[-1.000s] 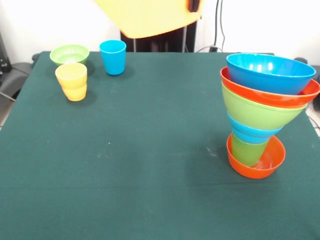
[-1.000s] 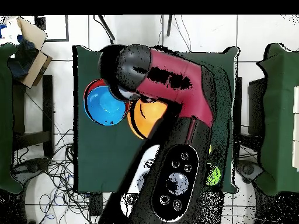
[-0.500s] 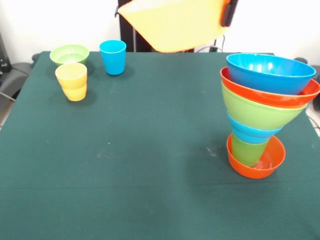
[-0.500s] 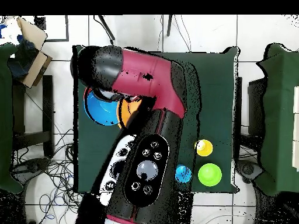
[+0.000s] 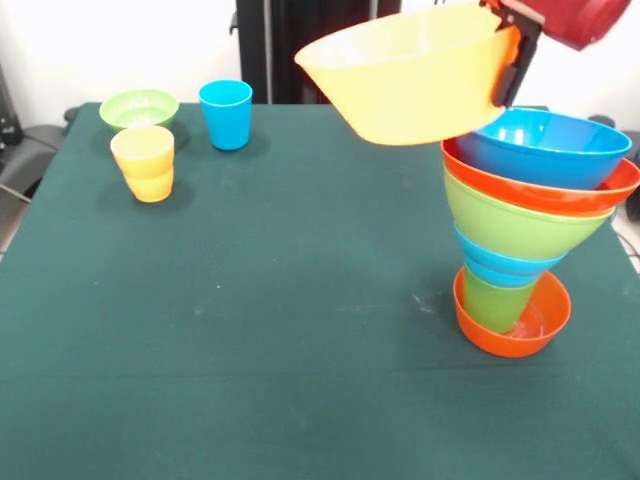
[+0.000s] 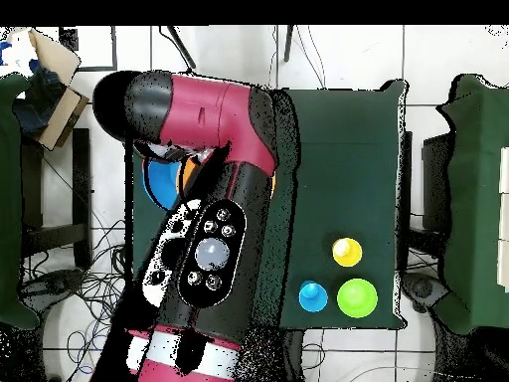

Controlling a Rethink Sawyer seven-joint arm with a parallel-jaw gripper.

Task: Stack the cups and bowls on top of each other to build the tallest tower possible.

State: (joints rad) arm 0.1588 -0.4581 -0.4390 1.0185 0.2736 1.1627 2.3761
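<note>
The tower [image 5: 520, 230] stands at the right of the front view: a red-orange bowl [image 5: 512, 322] lowest, then a green cup, a blue bowl, a green bowl, an orange-red bowl and a wide blue bowl [image 5: 545, 145] on top. My gripper [image 5: 510, 65] is shut on the rim of a large yellow-orange bowl [image 5: 410, 80], held tilted in the air just left of and above the tower's top. In the overhead view my arm [image 6: 219, 199] hides the gripper and most of the tower; only a blue edge [image 6: 157, 184] shows.
A small green bowl [image 5: 139, 108], a blue cup [image 5: 226, 114] and a yellow-orange cup stack [image 5: 145, 162] stand at the far left corner. They also show in the overhead view: green bowl [image 6: 357, 297], blue cup [image 6: 312, 295], yellow cup [image 6: 346, 252]. The tower stands near the table's right edge.
My gripper has carried the yellow-orange bowl to the right and lower in the front view, up to the tower's top. The tower and the other cups have not moved.
</note>
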